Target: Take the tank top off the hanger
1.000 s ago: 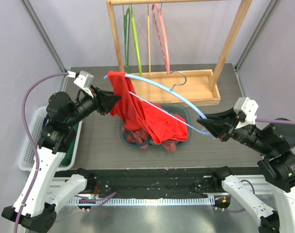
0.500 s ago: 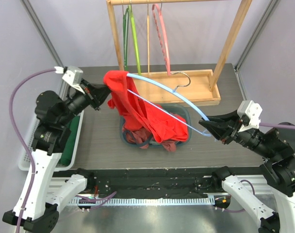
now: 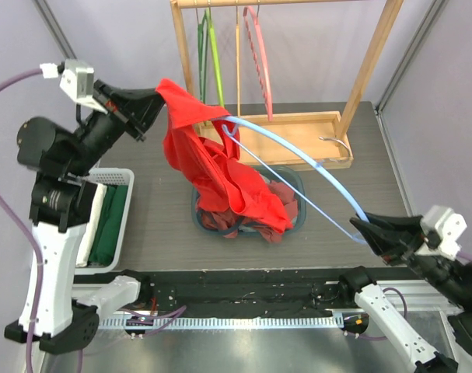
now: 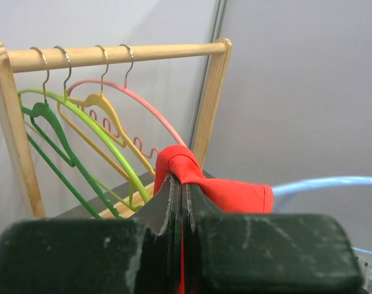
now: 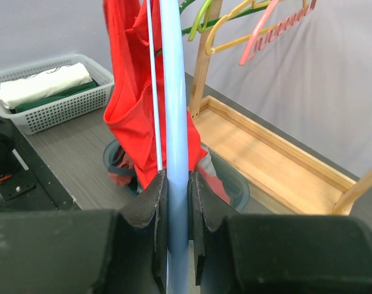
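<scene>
So that the strap can slide off, my left gripper (image 3: 152, 99) is clenched on the red tank top (image 3: 208, 167), whose body hangs into the bin (image 3: 300, 194), threaded on the blue hanger (image 3: 298, 149) that my right gripper (image 3: 361, 228) clamps steady.

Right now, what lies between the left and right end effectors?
Top view: the red tank top, pinched by the left end effector, then the blue hanger running down to the right end effector that clamps it.
</scene>
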